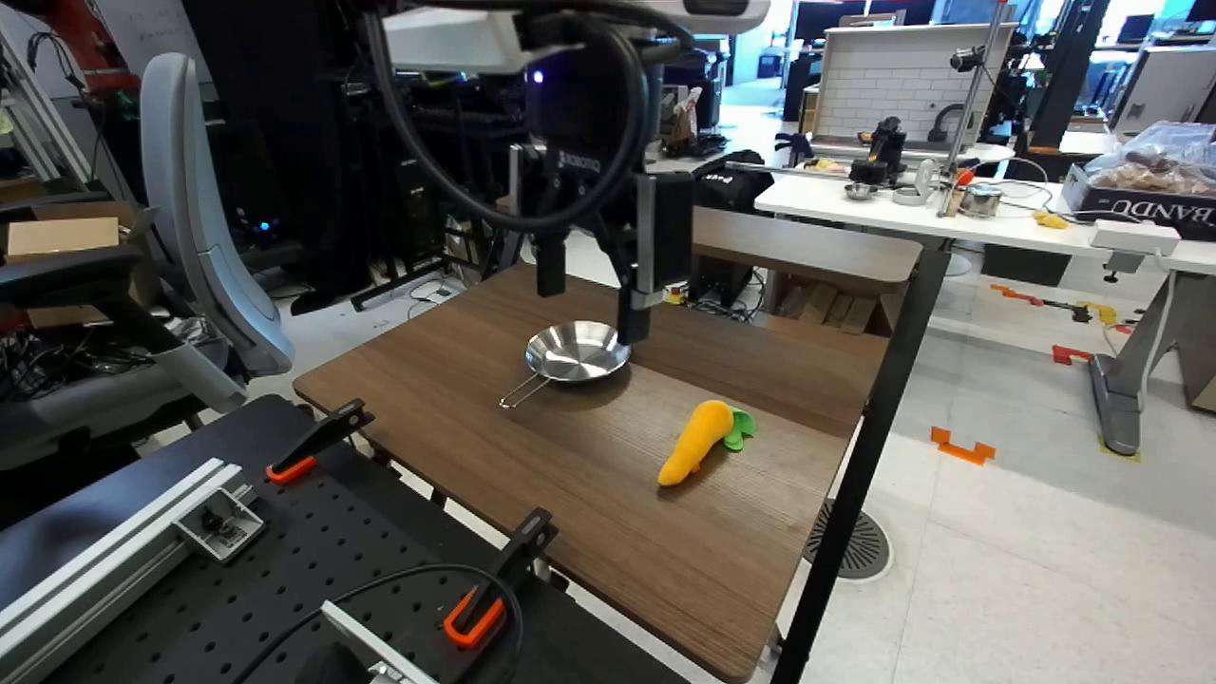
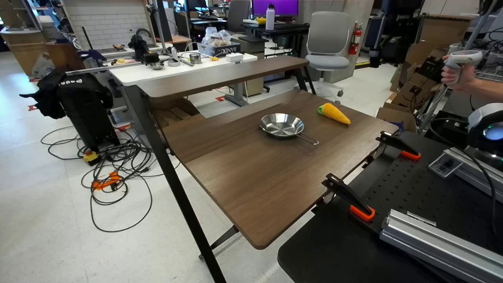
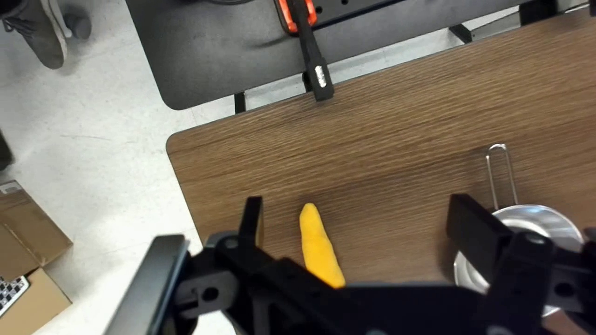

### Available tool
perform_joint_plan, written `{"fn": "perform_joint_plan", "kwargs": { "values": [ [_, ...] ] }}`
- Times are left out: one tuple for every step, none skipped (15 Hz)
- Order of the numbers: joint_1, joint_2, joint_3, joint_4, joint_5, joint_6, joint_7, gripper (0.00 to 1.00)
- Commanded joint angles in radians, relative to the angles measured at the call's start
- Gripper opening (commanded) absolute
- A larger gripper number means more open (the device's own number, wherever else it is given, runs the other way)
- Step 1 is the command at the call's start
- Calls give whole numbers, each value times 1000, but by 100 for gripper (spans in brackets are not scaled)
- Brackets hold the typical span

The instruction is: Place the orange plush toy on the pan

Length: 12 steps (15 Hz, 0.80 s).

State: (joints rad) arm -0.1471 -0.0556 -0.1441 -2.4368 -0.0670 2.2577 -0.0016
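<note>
The orange plush toy [image 1: 698, 445], carrot-shaped and yellow-orange with a green top, lies on the brown table. It also shows in an exterior view [image 2: 336, 114] and in the wrist view [image 3: 321, 246], where its green end is hidden behind the gripper. The shiny silver pan [image 1: 578, 351] stands on the table apart from the toy, with a thin wire handle. It also shows in an exterior view [image 2: 282, 125] and partly behind a finger in the wrist view [image 3: 542, 218]. My gripper [image 1: 593, 294] is open and empty above the table; in the wrist view [image 3: 358, 218] the toy appears between its fingers.
The brown table [image 1: 456, 351] has a raised shelf [image 2: 224, 76] along its far side. Two black clamps with orange handles [image 2: 349, 196] grip the edge near the black perforated board [image 1: 380, 551]. A person's hand holds a controller [image 2: 463, 59].
</note>
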Motion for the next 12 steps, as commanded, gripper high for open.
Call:
{"fn": "perform_joint_plan", "kwargs": {
  "values": [
    [-18,152,-20,132,-3,7,-5,100],
    [-21,187,-24,165,-5,4,-2,100],
    [-23,220,-27,195,-7,6,1,100],
    [-22,250,-29,225,-11,2,6,100],
    [-21,276,-31,249,-14,4,9,100],
    [-19,304,-32,274,-16,6,14,100],
    [-16,326,-32,294,-18,7,17,100],
    [-13,352,-30,314,-20,10,22,100],
    [-9,375,-29,331,-24,16,28,100],
    [-4,394,-27,347,-29,17,34,100],
    [0,415,-26,362,-32,24,36,100],
    [5,435,-24,378,-37,31,38,100]
  ]
}}
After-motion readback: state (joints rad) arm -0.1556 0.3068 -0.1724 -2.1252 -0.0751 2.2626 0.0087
